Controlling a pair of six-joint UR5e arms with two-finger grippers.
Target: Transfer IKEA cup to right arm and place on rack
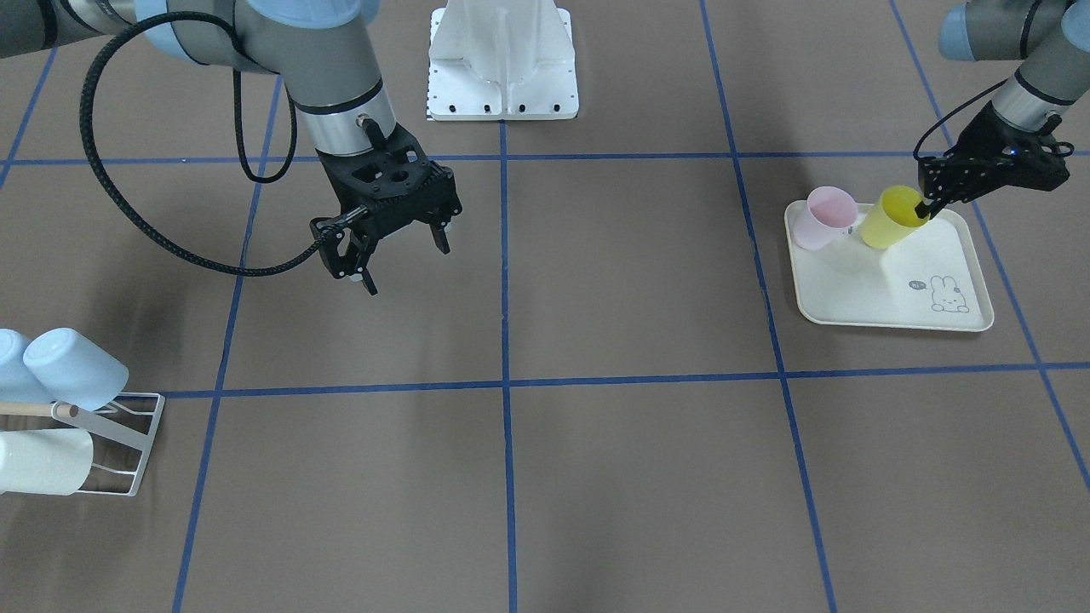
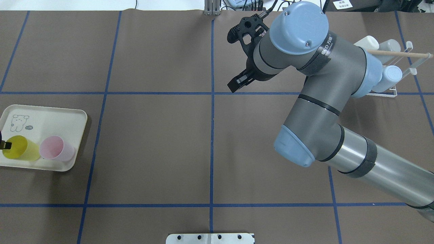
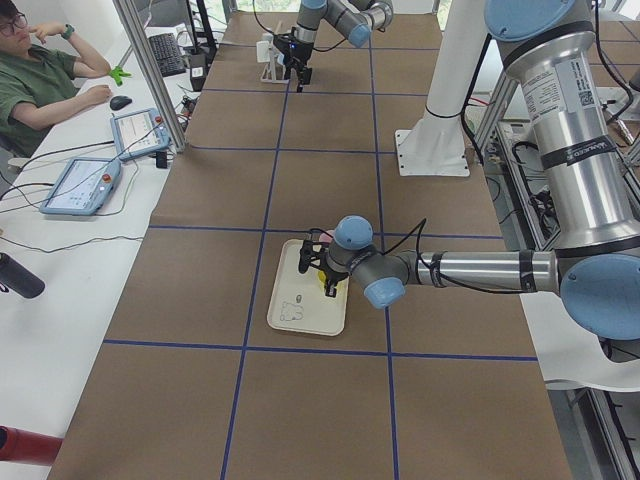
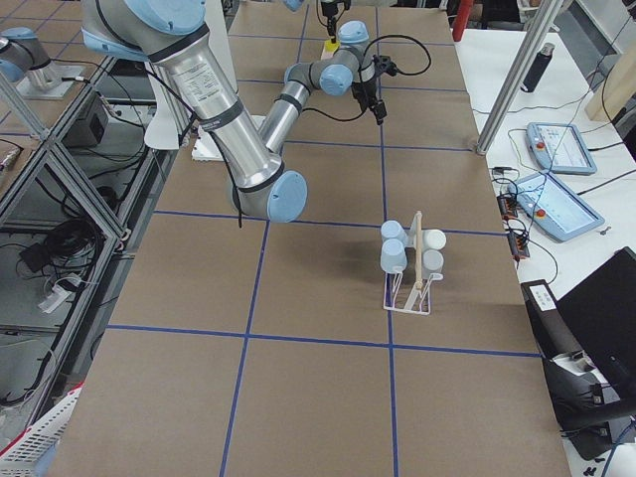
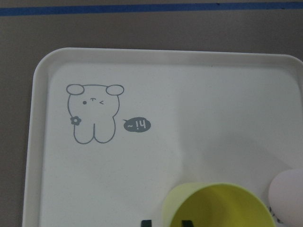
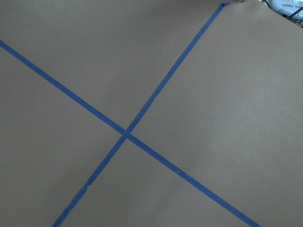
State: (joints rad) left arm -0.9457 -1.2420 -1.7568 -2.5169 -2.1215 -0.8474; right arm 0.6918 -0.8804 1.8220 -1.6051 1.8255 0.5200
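Plainly the pick-up is the step in hand; the hand-over and the racking are not yet begun. The yellow cup [image 1: 886,223], which I take to be the IKEA cup meant, stands mouth up on the cream tray [image 1: 886,294] at the robot's left end of the desk [image 1: 639,281], just beside a pink cup [image 1: 822,220]; the left gripper [image 1: 926,207] reaches down at its rim, one finger inside the mouth and the other outside the wall. The left wrist view shows two dark tips either side of that rim at its bottom edge; whether the jaws have pinched the wall or merely straddle it, I cannot tell. The right gripper [image 1: 404,264] hangs above bare desk near the middle, jaws spread wide and holding nothing; its wrist camera sees only brown surface and crossed blue tape. The rack [image 1: 152,430] sits at the robot's far right end, well apart from the tray, with pale blue and white cups on it.

Next, by my judgement, the left jaws need a firm pinch on the thin wall, then a straight lift clear of the pink cup and the tray lip; the cup should travel toward the centre and be offered with its body exposed, so that the right jaws can close around it before the left lets go.
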